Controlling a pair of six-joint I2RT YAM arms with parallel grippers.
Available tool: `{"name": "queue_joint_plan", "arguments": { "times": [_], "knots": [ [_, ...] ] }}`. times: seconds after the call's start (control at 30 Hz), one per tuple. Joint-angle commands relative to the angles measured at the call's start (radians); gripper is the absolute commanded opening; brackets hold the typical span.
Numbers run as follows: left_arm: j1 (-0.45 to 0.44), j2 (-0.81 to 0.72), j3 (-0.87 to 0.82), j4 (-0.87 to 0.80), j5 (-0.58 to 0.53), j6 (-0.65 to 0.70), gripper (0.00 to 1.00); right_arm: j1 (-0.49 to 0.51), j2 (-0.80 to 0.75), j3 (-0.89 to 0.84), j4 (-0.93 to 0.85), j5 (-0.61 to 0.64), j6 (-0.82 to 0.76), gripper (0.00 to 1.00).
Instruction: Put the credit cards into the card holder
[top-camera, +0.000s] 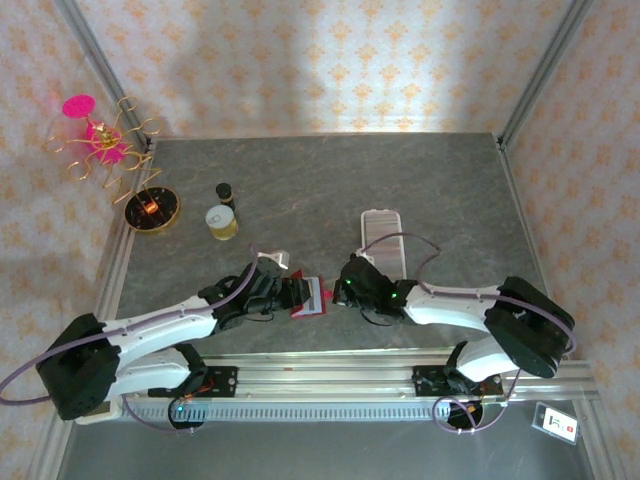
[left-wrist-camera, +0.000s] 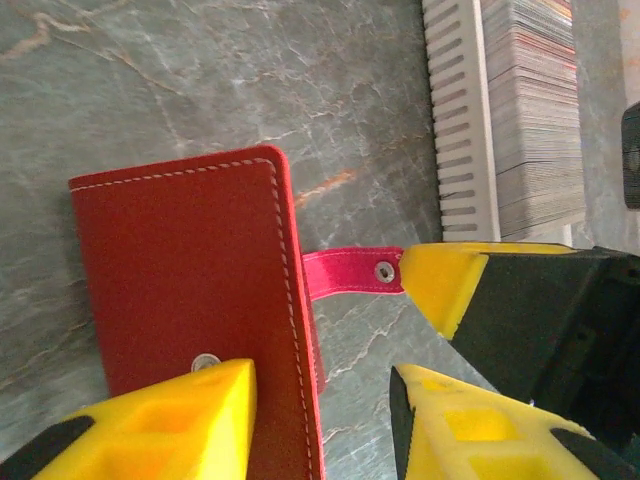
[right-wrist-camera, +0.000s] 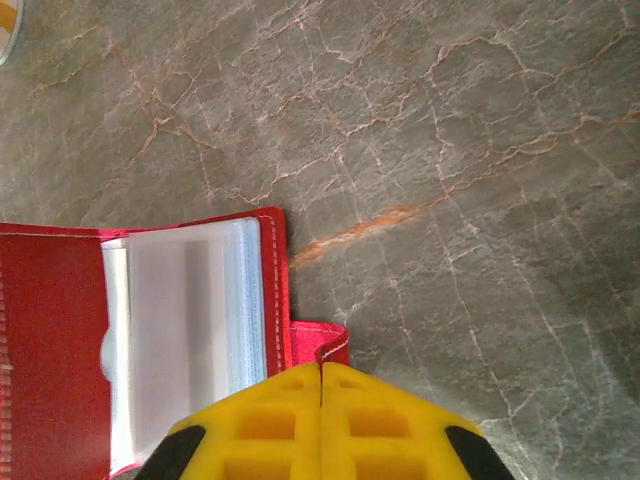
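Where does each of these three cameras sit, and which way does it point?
Top external: above and behind the arms, facing down at the table; the left arm and right arm show, meeting at the red card holder.
Left wrist: on the left arm, looking down past the open left gripper at the card holder's cover.
Right wrist: on the right arm, looking down past the right gripper, shut on the strap.
Shared: both wrist views show the card holder and strap.

Left fingers (left-wrist-camera: 190, 415) parted, right fingers (right-wrist-camera: 265, 420) — pressed together
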Motion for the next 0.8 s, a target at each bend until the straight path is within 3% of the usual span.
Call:
{"name": "queue_joint_plan", "arguments": {
  "times": [0.0, 0.23, 0.5, 0.77],
  "knots": [
    [-0.016, 0.042, 0.028, 0.102, 0.042, -0.018, 0.41, 0.006, -0.033, -0.026, 0.018, -0.002, 0.021, 0.0],
    [-0.017, 0.109, -0.002, 0.123, -0.002, -0.052, 0.33, 0.007, -0.035, -0.032, 0.021, -0.011, 0.023, 0.0],
    [-0.02, 0.186, -0.074, 0.301, 0.064, -0.104, 0.24, 0.007, -0.023, -0.026, 0.024, -0.018, 0.021, 0.0],
    [-0.02, 0.215, -0.076, 0.234, 0.019, -0.078, 0.1, 0.007, -0.02, -0.022, 0.021, -0.017, 0.02, 0.0]
  ]
}}
